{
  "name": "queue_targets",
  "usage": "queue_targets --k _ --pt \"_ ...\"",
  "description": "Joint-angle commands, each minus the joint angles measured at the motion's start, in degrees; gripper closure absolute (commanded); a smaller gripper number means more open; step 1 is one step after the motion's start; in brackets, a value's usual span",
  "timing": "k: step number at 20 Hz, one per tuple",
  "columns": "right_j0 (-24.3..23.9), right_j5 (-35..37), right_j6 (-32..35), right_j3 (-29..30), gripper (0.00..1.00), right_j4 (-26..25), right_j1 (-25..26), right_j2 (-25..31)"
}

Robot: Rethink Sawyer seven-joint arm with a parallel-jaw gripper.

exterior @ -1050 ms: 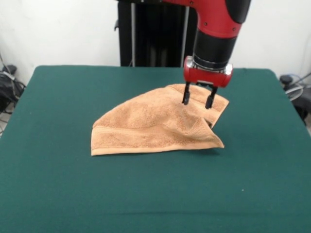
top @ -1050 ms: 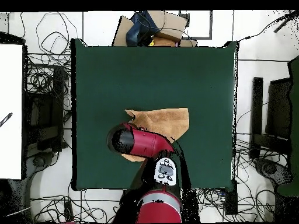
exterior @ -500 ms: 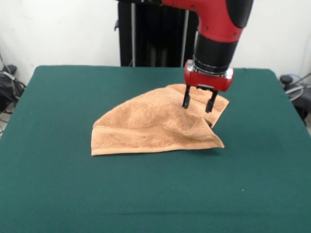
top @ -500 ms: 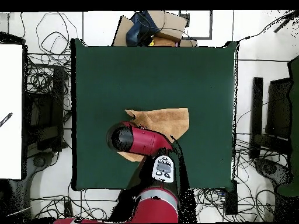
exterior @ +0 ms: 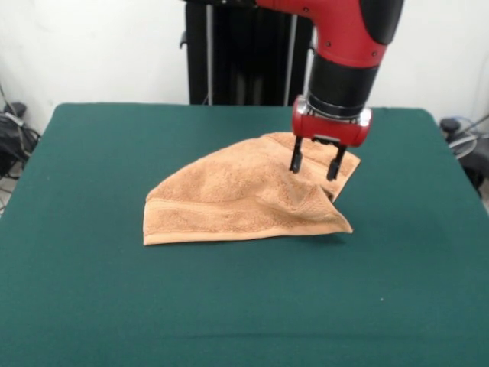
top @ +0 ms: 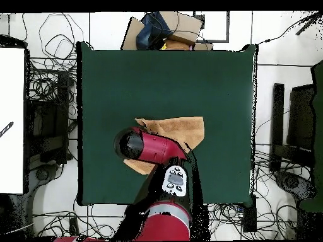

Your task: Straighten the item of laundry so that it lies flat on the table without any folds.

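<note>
The item of laundry (exterior: pixel 237 200) is a light orange-tan towel lying folded over itself in a rough triangle on the green table (exterior: pixel 114 306). A raised fold runs along its right side, and a woven band shows near its front hem. My gripper (exterior: pixel 315 167) is open, its two black fingers pointing down at the towel's right part, tips at or just above the cloth. In the overhead view the red arm (top: pixel 148 146) covers the gripper and part of the towel (top: pixel 183 131).
Cables, boxes and dark equipment lie on the floor around the table (top: pixel 164 75) in the overhead view. A white board (top: pixel 11 120) stands at the left. Bare green cloth surrounds the towel on all sides.
My gripper has shifted slightly toward the front camera over the towel. The towel's shape is unchanged.
</note>
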Motion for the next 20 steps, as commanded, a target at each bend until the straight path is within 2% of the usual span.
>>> queue_targets --k 1,20 --pt "0.39 6.16 12.95 -5.1 0.0 3.5 1.75 -0.03" --pt "1.18 6.19 12.14 -8.43 0.0 3.87 4.84 -1.51"
